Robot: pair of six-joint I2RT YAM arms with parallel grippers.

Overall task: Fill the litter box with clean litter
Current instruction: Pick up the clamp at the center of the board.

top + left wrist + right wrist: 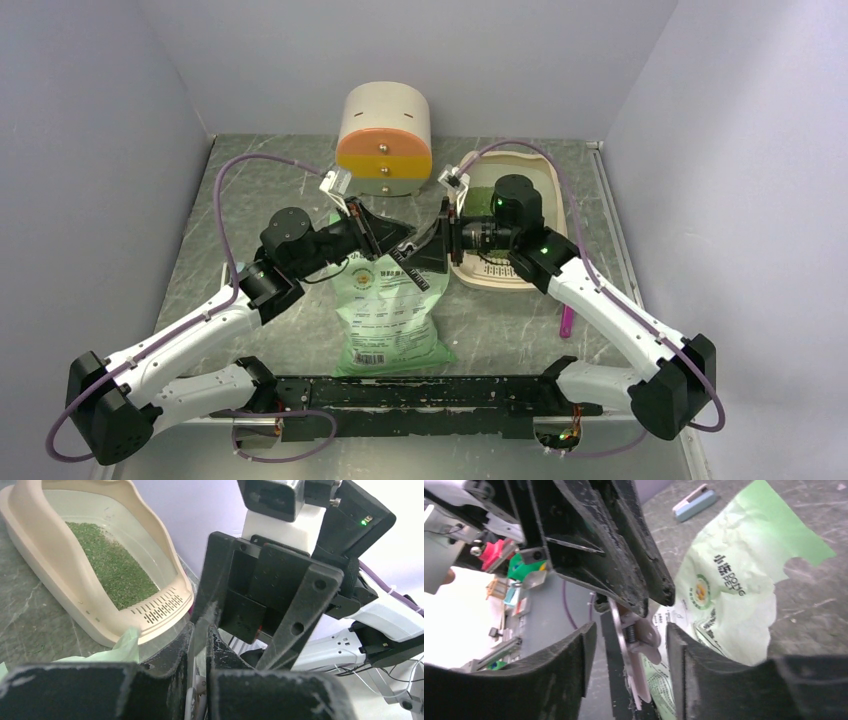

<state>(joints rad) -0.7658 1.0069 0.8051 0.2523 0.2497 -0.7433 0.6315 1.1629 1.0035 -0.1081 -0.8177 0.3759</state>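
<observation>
Pinching half-hidden clip (640, 642), left end effector (200, 630), right end effector (631, 627) spread beside it, litter box (50, 580) cropped

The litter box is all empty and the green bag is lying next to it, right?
Not quite. The litter box isn't empty. Green litter already covers part of its floor, as the left wrist view shows. The green bag does lie next to it.
</observation>
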